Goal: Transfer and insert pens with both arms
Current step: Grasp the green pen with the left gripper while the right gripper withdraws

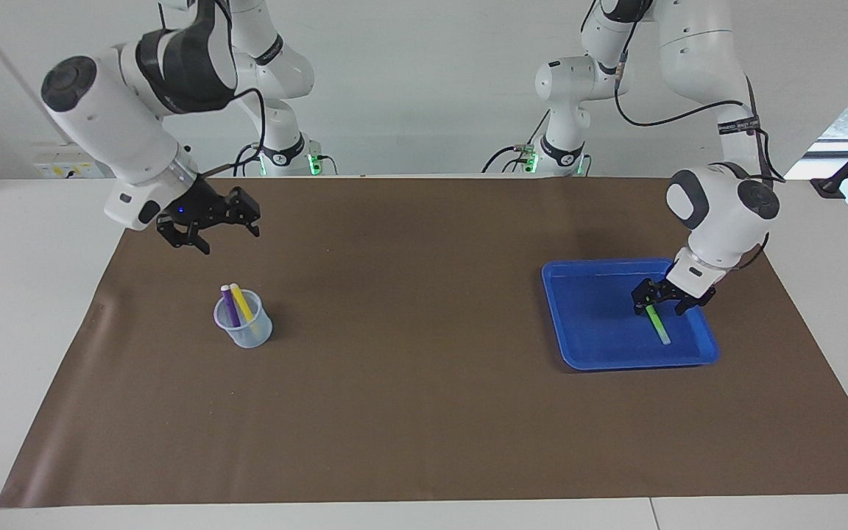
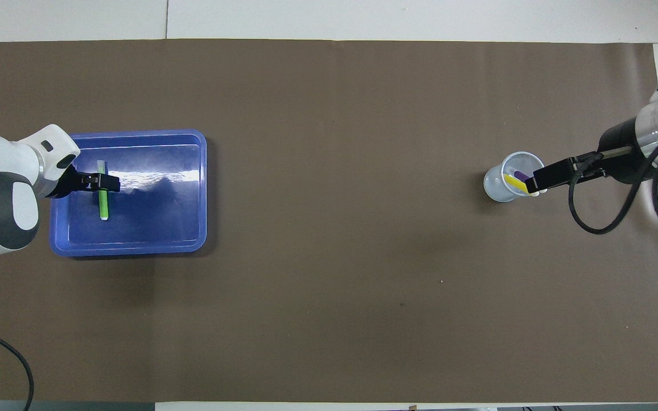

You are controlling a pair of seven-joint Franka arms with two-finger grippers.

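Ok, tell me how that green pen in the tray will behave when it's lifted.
The green pen looks slim and straight, so probably stiff and light. It appears round and lies flat on the blue tray, whose floor looks glossy, so it may roll or slide if nudged. The left gripper sits above its upper end, so it might tilt when gripped off-centre.

From my station I see a brown mat (image 1: 424,412) spread over most of the white tabletop (image 1: 19,294), its edges leaving pale margins at both ends. A blue tray (image 1: 586,346) sits on the mat toward the left arm's end, shallow with a raised rim and rounded corners. A clear plastic cup (image 1: 247,331) stands upright on the mat toward the right arm's end, well apart from the tray. At the wall I can make out a white socket strip (image 1: 63,170), and green lights (image 1: 313,163) glow at the edge of the tabletop.
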